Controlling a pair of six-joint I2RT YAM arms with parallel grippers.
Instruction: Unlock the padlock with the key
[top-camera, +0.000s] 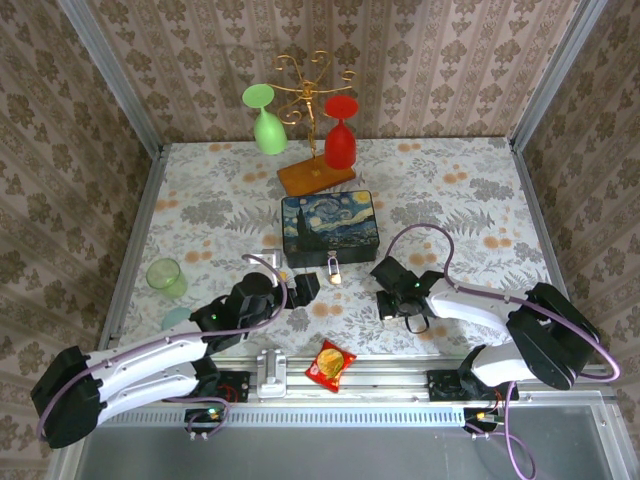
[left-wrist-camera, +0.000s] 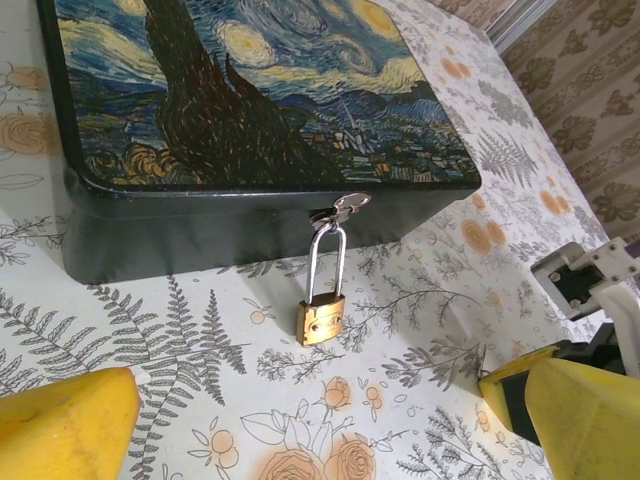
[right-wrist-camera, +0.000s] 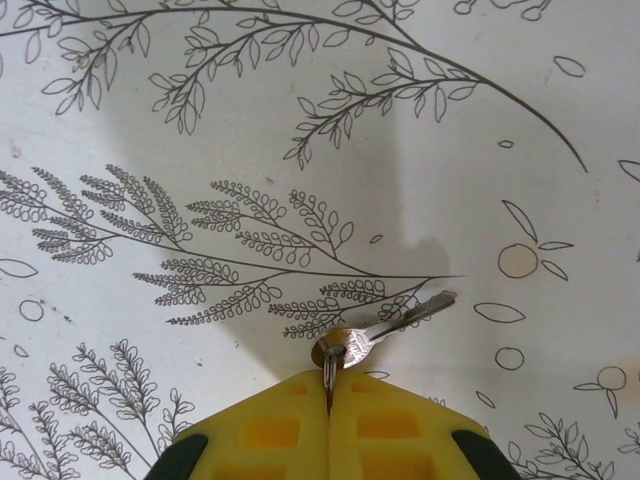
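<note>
The brass padlock (left-wrist-camera: 320, 320) hangs by its silver shackle from the hasp of the starry-night box (left-wrist-camera: 250, 90), its body resting on the tablecloth. In the top view the padlock (top-camera: 334, 268) sits at the box's (top-camera: 330, 228) front edge. My left gripper (left-wrist-camera: 315, 420) is open, its yellow fingers (left-wrist-camera: 60, 425) spread wide just short of the padlock. My right gripper (right-wrist-camera: 328, 395) is shut on the small ring of the silver key (right-wrist-camera: 395, 325), whose blade lies on the cloth pointing up and right. In the top view the right gripper (top-camera: 388, 306) is right of the padlock.
A red-and-yellow snack packet (top-camera: 330, 362) lies at the near edge. A green cup (top-camera: 165, 275) stands at the left. At the back, a stand with a wooden base (top-camera: 316, 175) holds a green glass (top-camera: 265, 125) and a red glass (top-camera: 340, 140).
</note>
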